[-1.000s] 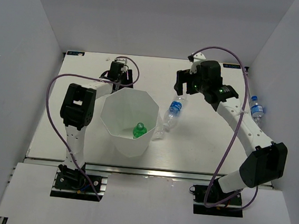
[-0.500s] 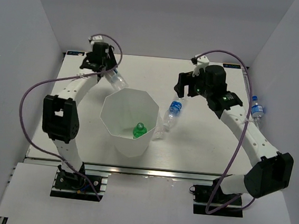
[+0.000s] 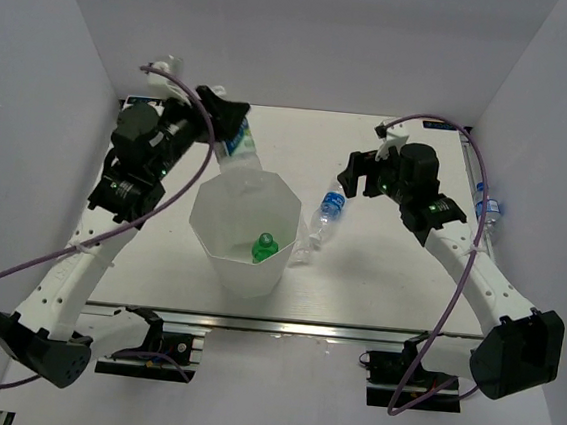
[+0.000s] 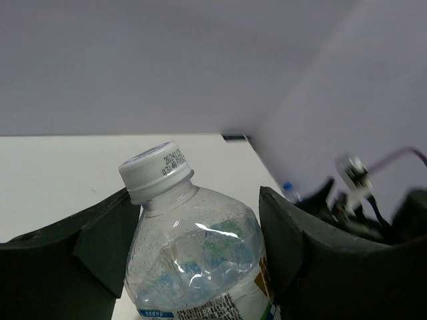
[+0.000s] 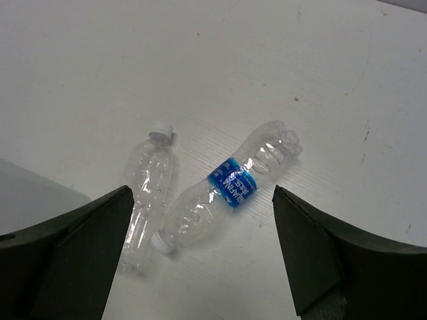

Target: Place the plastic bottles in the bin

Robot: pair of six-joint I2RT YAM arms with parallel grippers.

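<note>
While left jaws pinch clear white-capped bottle [image 4: 193, 253] by bin [image 3: 242, 274] rim, right jaws spread over blue-labelled bottle [image 5: 230, 190].

My left fingers [image 4: 47, 267] look matt black; the bottle [image 4: 197, 257] between them clear, glossy, crinkled plastic; the bin [image 3: 247, 274] smooth translucent white plastic.

Cap code: the white cap [image 4: 155, 172] of the held bottle [image 4: 200, 257] bears black print in two lines, opening "2024"; the rest is unclear.
Wrapper print: the wrapper [image 4: 213, 309] on the held bottle carries rows of fine black type, too small to read.
Band lettering: the blue label [image 5: 232, 184] on the lying bottle [image 5: 270, 155] farther off on the surface shows white lettering, blurred and unreadable.
</note>
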